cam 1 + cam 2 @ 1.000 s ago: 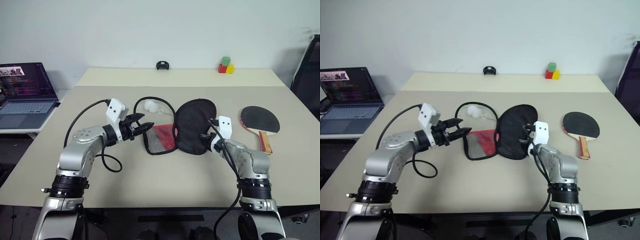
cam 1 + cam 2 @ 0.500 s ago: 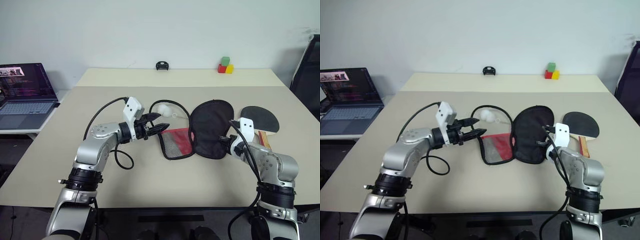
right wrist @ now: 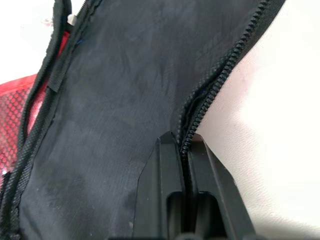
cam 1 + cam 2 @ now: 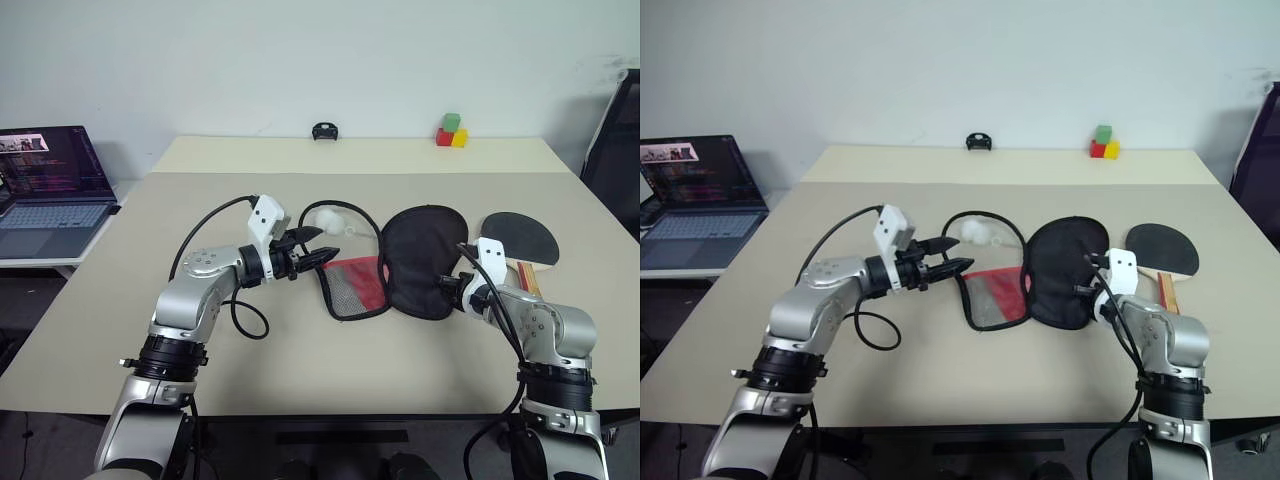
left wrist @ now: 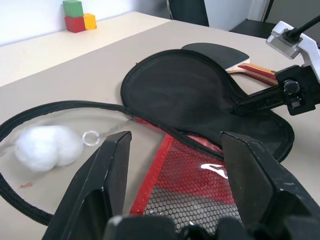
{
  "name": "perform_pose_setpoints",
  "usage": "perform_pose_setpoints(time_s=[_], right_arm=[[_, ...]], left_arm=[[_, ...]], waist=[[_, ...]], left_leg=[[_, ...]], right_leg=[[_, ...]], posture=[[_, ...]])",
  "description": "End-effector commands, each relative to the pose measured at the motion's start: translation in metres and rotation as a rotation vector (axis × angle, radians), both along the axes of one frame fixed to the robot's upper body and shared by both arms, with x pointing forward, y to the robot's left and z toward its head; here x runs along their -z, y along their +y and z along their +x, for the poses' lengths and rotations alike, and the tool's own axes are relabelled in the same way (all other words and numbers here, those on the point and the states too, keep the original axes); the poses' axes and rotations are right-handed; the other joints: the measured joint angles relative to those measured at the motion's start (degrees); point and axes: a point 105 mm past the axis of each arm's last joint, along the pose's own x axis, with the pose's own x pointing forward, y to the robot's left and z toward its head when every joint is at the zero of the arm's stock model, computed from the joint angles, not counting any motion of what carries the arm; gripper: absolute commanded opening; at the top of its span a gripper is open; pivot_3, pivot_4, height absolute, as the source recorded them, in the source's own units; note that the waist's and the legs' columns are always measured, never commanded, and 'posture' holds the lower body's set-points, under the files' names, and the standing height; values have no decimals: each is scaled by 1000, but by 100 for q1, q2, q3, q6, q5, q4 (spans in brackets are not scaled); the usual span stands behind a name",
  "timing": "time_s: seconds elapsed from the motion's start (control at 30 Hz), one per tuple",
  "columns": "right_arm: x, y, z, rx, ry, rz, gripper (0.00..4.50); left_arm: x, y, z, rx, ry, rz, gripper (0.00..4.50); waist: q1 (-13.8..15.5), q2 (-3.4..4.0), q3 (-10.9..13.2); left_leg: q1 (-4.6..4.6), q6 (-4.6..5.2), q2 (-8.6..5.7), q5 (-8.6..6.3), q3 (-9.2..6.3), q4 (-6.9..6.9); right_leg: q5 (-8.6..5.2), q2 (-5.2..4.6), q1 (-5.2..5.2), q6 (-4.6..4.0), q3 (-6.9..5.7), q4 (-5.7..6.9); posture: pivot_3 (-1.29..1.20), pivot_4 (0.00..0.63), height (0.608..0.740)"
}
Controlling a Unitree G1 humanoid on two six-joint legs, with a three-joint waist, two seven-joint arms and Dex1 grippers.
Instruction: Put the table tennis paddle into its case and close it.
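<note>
Your black fabric case [image 4: 415, 262] with its red mesh panel lies unzipped on the tabletop [image 4: 200, 200]. Your right claw [image 3: 184, 150] pinches its zipper edge; your left claw [image 5: 175, 150] hovers open, empty. The black-bladed, wood-handled paddle [image 4: 522, 245] waits beside it: insertion and zipping remain.

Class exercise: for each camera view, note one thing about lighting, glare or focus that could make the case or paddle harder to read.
Left eye view: even room light, faint shadows; the black case shows little fold detail.
Left wrist view: a white glint on the red mesh; the near fingers look soft.
Right wrist view: the table is washed out bright beside the zipper.
</note>
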Motion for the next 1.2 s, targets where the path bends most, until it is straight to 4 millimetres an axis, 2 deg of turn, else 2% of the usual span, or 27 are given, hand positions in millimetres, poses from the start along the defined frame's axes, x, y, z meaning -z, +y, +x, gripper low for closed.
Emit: perform_pose_setpoints(time_s=[0.03,0.3,0.33,0.53,0.67,1.0,1.2], right_arm=[[-20,-4,9,-1,-85,-15,1352],[-25,-7,18,-7,-116,-46,4260],[-25,-7,18,-8,-115,-46,4452],[-22,-5,21,-21,-114,-48,4452],[-19,-4,23,-26,-113,-68,3530],[-21,0,36,-81,-141,-146,16],[-29,4,48,-129,-166,-176,16]], left_arm=[[-13,-2,-2,3,-58,-8,3064],[-13,-1,-1,-5,-60,-11,3064],[-13,-1,-1,-6,-60,-11,3064],[-14,-2,0,-11,-63,-14,3064],[-14,-2,0,-13,-64,-14,3064],[-14,-1,1,-19,-66,-15,3064],[-14,-1,1,-24,-66,-14,3064]], waist=[[0,0,0],[0,0,0],[-1,0,0],[2,0,0],[1,0,0],[-1,0,0],[-2,0,0]], left_leg=[[0,0,0,0,0,0],[0,0,0,0,2,0],[0,0,0,0,2,1],[0,0,1,1,2,1],[0,0,1,1,3,1],[1,0,1,1,5,1],[1,0,2,2,6,2]], right_leg=[[0,0,0,0,0,0],[0,0,0,0,1,0],[0,0,0,0,2,0],[0,0,0,0,1,0],[0,0,0,0,1,0],[0,0,0,0,1,1],[0,0,0,0,0,0]], posture=[[0,150,740],[0,150,740],[0,150,740],[0,150,740],[0,150,740],[0,150,740],[0,150,740]])
